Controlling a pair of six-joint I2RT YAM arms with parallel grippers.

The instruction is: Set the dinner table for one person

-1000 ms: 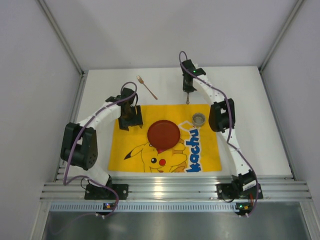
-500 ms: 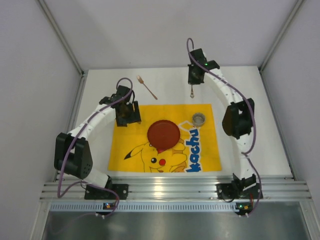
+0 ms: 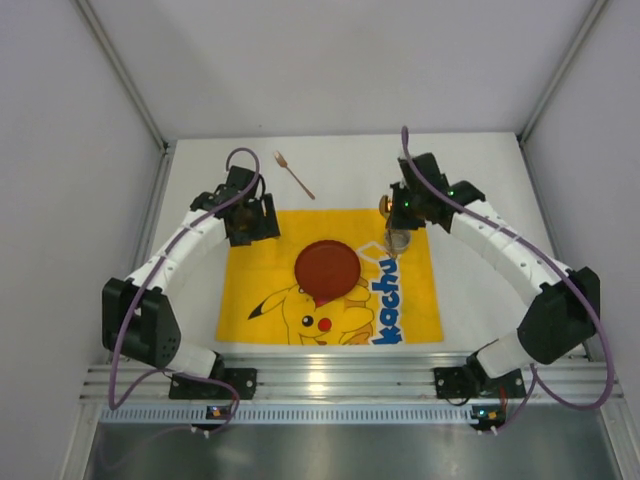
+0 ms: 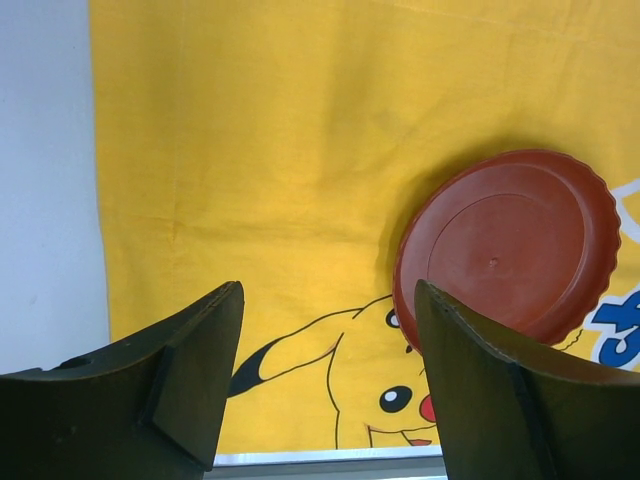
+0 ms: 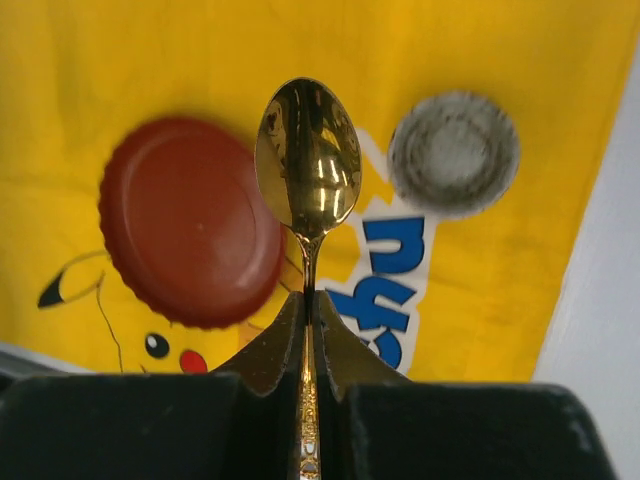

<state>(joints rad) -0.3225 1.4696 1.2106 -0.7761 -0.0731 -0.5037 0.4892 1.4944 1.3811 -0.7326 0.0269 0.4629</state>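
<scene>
My right end effector [image 5: 308, 300] is clamped on the handle of a gold spoon [image 5: 308, 165]. The bowl sticks out past the fingertips, so the wrist camera shows me where it would land. From that camera the bowl sits between the red plate [image 5: 190, 220] and the small ribbed cup [image 5: 453, 150]. I judge that to be the reason for this pose: the spoon belongs to the right of the plate, and the gap there is narrow. The spoon looks to be carried above the cloth rather than resting on it, though I cannot be sure of the height.

The left end effector [image 4: 330, 300] is open with nothing between its fingers. It hangs over the far left part of the yellow Pikachu mat [image 3: 260, 290], clear of the plate. I read that as parked near the fork [image 3: 294, 174], which lies alone on the bare white desk [image 3: 480, 170] just beyond the far edge of the mat. The fork is the piece I would expect to go on the left side of the plate.

The desk itself fills the enclosure floor, with the mat laid across its near middle up to the ribbed rail. The plate sits at the centre of the mat and the cup near the mat's far right corner.
</scene>
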